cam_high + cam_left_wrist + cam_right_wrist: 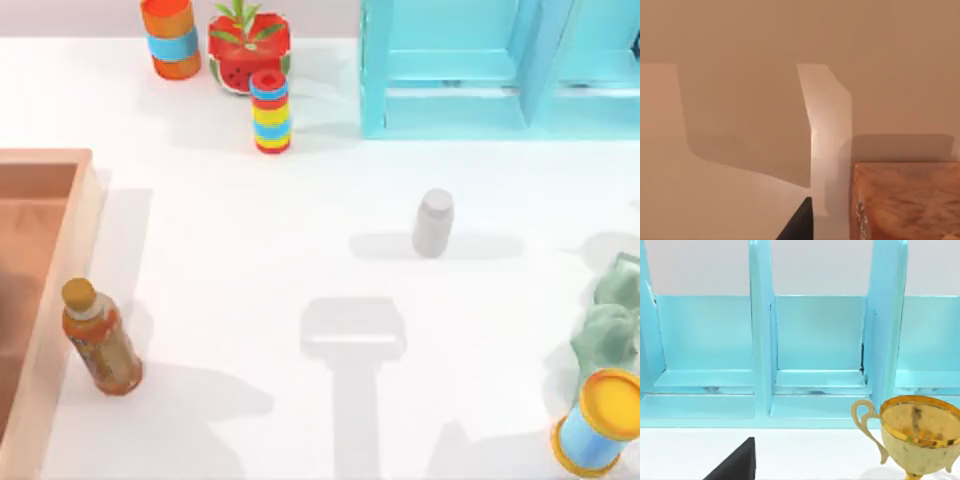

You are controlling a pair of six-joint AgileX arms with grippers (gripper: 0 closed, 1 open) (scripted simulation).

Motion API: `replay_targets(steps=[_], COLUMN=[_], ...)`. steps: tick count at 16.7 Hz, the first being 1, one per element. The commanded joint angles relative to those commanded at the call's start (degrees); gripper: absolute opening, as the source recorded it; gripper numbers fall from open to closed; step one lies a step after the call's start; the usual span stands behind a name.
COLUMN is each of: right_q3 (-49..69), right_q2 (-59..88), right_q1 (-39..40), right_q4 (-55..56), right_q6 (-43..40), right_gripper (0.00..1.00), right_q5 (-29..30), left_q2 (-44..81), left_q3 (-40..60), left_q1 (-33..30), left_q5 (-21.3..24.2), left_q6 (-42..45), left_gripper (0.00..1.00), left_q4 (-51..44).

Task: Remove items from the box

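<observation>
I cannot tell how my jaws stand. The box (45,300) sits at the table's (300,260) left edge, an orange-brown bottle (100,338) just outside its wall.

Wooden box (50,300) at nine o'clock, taller orange-brown bottle (100,337) just beside its wall. Pale grey bottle (433,223) right of centre. Turquoise shelf unit (500,70) at one o'clock.

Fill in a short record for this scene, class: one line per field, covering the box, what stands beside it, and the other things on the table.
box: wooden box at the table's left edge
beside box: brown bottle, upright, outside the right wall
middle: grey bottle, upright
back: turquoise shelf, striped stack, orange can, watermelon pot
front right: yellow and blue spool
near shelf: gold cup
</observation>
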Motion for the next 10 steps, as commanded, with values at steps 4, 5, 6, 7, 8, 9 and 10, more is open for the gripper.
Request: replay_targets(steps=[4, 5, 6, 7, 8, 9, 10], right_q3=[0.00, 0.00, 0.00, 0.00, 0.00, 0.00, 0.00], right_q2=[0.00, 0.00, 0.00, 0.00, 0.00, 0.00, 0.00], right_q1=[0.00, 0.00, 0.00, 0.00, 0.00, 0.00, 0.00], right_q4=[0.00, 0.00, 0.00, 0.00, 0.00, 0.00, 0.00], right_q6=[0.00, 0.00, 0.00, 0.00, 0.00, 0.00, 0.00], right_gripper=[1.00, 1.00, 1.00, 1.00, 1.00, 1.00, 1.00], right_q5=[0.00, 0.00, 0.00, 0.00, 0.00, 0.00, 0.00], left_q2=[0.00, 0.00, 0.00, 0.00, 0.00, 0.00, 0.00], left_q3=[0.00, 0.00, 0.00, 0.00, 0.00, 0.00, 0.00], left_q1=[0.00, 0.00, 0.00, 0.00, 0.00, 0.00, 0.00], left_q5=[0.00, 0.00, 0.00, 0.00, 0.00, 0.00, 0.00], left_q6=[0.00, 0.00, 0.00, 0.00, 0.00, 0.00, 0.00], left_gripper=[0.17, 0.10, 0.02, 0.00, 0.00, 0.00, 0.00], left_q4=[0.00, 0.00, 0.00, 0.00, 0.00, 0.00, 0.00])
